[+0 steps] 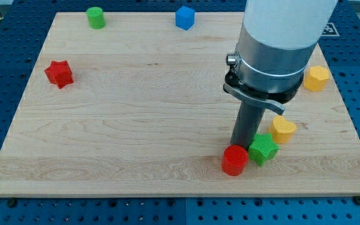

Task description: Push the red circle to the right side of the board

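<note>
The red circle (234,160) is a short red cylinder near the view's bottom, right of centre on the wooden board (136,112). My tip (240,146) stands just behind it, at its upper right edge, touching or nearly touching it. A green star block (263,149) sits right against the red circle's right side. A yellow heart-shaped block (284,129) lies just up and right of the green star.
A red star block (59,73) lies at the view's left. A green cylinder (95,17) and a blue cube (184,17) sit along the top edge. A yellow hexagon block (317,78) is at the right edge. The arm's wide body (280,44) looms over the upper right.
</note>
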Motion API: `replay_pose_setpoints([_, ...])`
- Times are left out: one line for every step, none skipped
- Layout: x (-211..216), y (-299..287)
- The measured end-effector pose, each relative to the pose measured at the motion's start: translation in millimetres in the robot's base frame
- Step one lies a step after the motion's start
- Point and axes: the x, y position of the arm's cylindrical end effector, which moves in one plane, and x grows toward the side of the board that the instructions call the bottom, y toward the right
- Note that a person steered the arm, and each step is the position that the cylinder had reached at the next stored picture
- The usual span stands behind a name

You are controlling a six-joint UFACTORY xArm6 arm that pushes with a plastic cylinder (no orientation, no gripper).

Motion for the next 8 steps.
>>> replay_pose_setpoints([0,-14])
replay_pose_setpoints([0,-47])
replay_pose_setpoints([8,-83])
replay_pose_setpoints([30,-81])
replay_pose_setpoints([33,-68])
replay_pose_setpoints([42,-41])
replay_pose_setpoints([43,-5])
replay_pose_setpoints([43,12])
